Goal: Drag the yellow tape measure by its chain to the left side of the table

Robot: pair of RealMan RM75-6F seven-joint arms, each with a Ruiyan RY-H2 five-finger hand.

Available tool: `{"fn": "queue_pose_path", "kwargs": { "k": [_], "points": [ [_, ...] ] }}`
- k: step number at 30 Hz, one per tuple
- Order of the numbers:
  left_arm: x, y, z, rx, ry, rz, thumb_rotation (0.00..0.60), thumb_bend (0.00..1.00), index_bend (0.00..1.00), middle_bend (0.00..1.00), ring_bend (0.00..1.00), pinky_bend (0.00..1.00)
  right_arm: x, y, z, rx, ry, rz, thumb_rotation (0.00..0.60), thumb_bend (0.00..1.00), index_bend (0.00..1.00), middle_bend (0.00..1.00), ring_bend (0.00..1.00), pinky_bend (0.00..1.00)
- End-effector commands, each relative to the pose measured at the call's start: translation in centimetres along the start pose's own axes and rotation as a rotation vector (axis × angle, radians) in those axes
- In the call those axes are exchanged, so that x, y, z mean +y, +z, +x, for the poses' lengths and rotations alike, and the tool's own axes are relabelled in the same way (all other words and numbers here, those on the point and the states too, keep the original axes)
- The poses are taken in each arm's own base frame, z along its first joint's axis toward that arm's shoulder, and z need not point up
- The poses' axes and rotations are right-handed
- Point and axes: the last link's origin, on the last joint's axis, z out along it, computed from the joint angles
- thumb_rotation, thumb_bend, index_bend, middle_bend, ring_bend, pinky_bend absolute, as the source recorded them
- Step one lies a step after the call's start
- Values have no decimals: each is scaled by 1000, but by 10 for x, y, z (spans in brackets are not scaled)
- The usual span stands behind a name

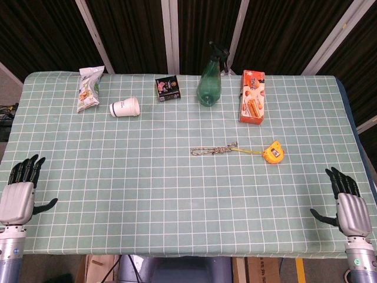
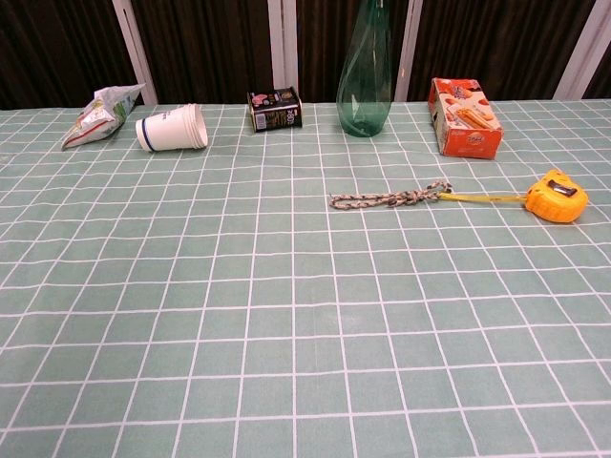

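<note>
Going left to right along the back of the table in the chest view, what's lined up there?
Snack bag → white paper cup lying on its side → small dark box → green spray bottle → orange box.

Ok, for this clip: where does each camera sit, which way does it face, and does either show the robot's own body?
Head view: high up, looking steeply down over the whole table; the left hand and right hand show at the near corners, fingers apart, holding nothing.
Chest view: lower, looking forward across the table at a shallow angle; no part of the robot shows.
Shared: the yellow tape measure, its chain, the green bottle and the orange box.
</note>
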Motion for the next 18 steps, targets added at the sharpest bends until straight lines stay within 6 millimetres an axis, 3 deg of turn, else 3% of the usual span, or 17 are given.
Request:
{"fn": "queue_pose_path", "kwargs": {
  "k": [1,11,14,18],
  "points": [
    [1,1,0,1,4,-4,600,8,0,0,0,0,1,0,1,1,3,-4,600,184,0,0,0,0],
    [9,8,0,-4,24,-11,600,8,0,0,0,0,1,-2,1,-23,22,-3,600,184,0,0,0,0],
    [20,16,5,-18,52,-48,600,14,0,0,0,0,1,-2,1,-27,31,0,600,184,0,0,0,0],
    [49,43,22,-52,49,-112,600,24,0,0,0,0,0,-2,1,-29,42,3,600,184,0,0,0,0]
  ]
}}
